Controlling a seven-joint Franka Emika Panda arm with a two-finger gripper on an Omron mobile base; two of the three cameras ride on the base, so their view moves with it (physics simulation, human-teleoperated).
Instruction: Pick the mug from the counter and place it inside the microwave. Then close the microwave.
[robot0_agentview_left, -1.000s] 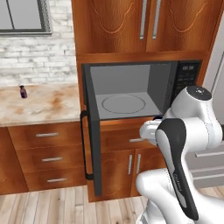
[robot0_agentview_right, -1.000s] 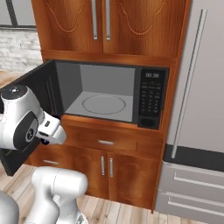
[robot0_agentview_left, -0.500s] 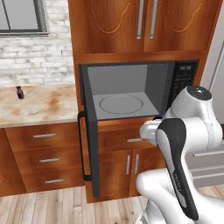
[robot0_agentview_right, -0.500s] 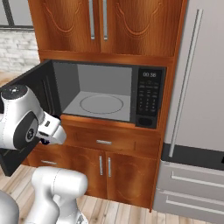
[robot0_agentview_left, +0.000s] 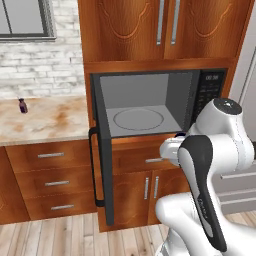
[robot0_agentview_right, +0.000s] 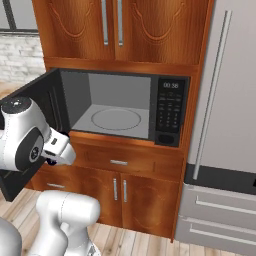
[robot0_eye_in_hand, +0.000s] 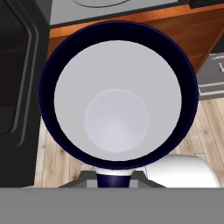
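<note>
I look straight down into the mug (robot0_eye_in_hand: 116, 100), a white cup with a dark blue rim, and its blue handle sits at the bottom of the hand view. My gripper (robot0_eye_in_hand: 113, 179) is shut on that handle. The mug hangs in front of and below the open microwave (robot0_agentview_left: 145, 107), whose grey floor and glass turntable (robot0_agentview_left: 138, 120) are bare. The microwave door (robot0_agentview_left: 100, 165) stands swung out to the left. From the base views my own hand hides most of the mug. The marbled counter (robot0_agentview_left: 45, 122) lies to the left.
A tiny purple bottle (robot0_agentview_left: 22, 105) stands on the counter by the brick wall. Wooden drawers and cabinet doors (robot0_agentview_right: 120, 190) sit under the microwave, with upper cabinets above it. A steel fridge (robot0_agentview_right: 225, 100) fills the right side. Wood floor lies below.
Both base pictures have slid a little to the left, so the base has moved slightly. The arm keeps the same pose.
</note>
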